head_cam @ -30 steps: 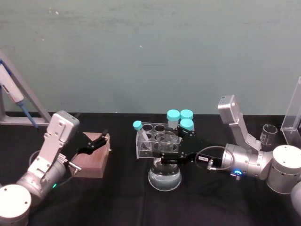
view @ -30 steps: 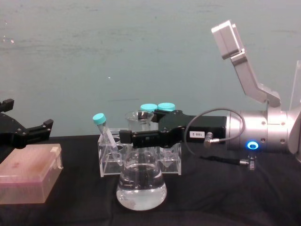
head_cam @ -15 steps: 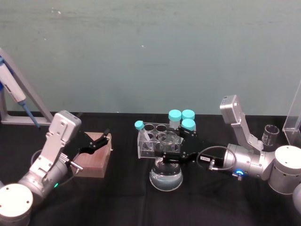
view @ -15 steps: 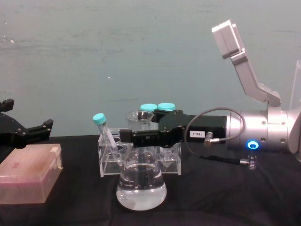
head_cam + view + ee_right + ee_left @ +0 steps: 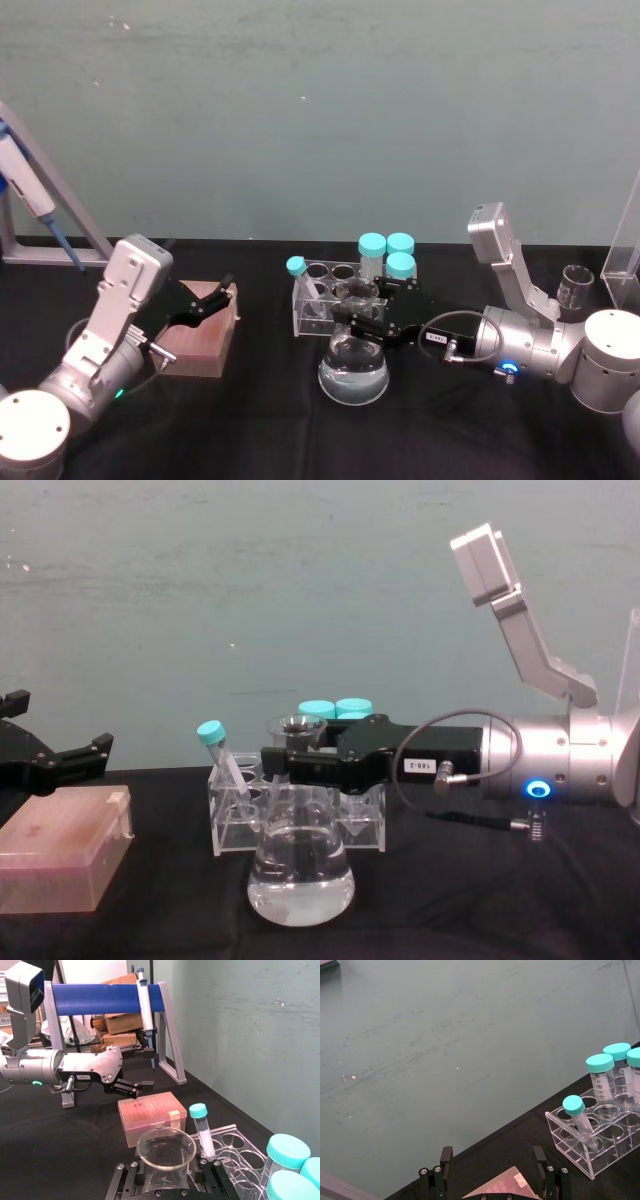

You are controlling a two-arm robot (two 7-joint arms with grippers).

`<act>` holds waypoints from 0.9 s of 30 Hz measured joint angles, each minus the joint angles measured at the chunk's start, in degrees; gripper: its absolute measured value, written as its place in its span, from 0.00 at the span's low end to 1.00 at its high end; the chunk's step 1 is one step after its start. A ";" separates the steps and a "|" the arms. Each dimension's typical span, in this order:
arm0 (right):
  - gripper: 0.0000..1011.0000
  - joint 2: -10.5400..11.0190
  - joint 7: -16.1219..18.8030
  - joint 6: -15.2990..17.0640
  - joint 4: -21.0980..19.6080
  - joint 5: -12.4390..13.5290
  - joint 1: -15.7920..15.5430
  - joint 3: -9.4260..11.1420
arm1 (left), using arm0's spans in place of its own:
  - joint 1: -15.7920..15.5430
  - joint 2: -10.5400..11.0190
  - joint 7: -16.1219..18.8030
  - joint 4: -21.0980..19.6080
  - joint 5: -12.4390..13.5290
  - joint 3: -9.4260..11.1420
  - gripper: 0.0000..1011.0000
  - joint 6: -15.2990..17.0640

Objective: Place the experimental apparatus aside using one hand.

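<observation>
The right hand reaches in from the right and grips the neck of the flask just under the rim, fingers closed against the glass on both sides. The flask stands at desk centre, on the near side of the clear tube rack, base on or just above the black desk — contact cannot be told. It holds clear liquid in the lower bulb. A small beaker stands far right, well apart.

Handling: the flask is rigid, smooth glass — slippery and breakable, bottom-heavy from the liquid. Hold at the neck below the flared rim, keep it upright, and move slowly so that the liquid does not slosh.

The left hand hovers open and empty over the pink box at left, idle
</observation>
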 joint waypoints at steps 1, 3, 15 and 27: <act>0.51 0.00 0.00 0.00 0.00 0.00 0.00 0.00 | 0.00 0.00 0.00 0.00 0.00 0.00 0.99 0.00; 0.46 0.00 0.00 0.00 0.00 0.00 -0.01 0.00 | 0.00 0.00 0.00 0.00 0.00 0.00 0.99 0.00; 0.45 0.00 -0.01 0.00 0.00 0.04 -0.02 0.00 | 0.00 0.00 0.00 0.00 0.00 0.00 0.99 0.00; 0.45 1.58 -3.39 0.72 -4.20 -1.22 -2.05 0.29 | 0.00 0.00 0.00 0.00 0.00 0.00 0.99 0.00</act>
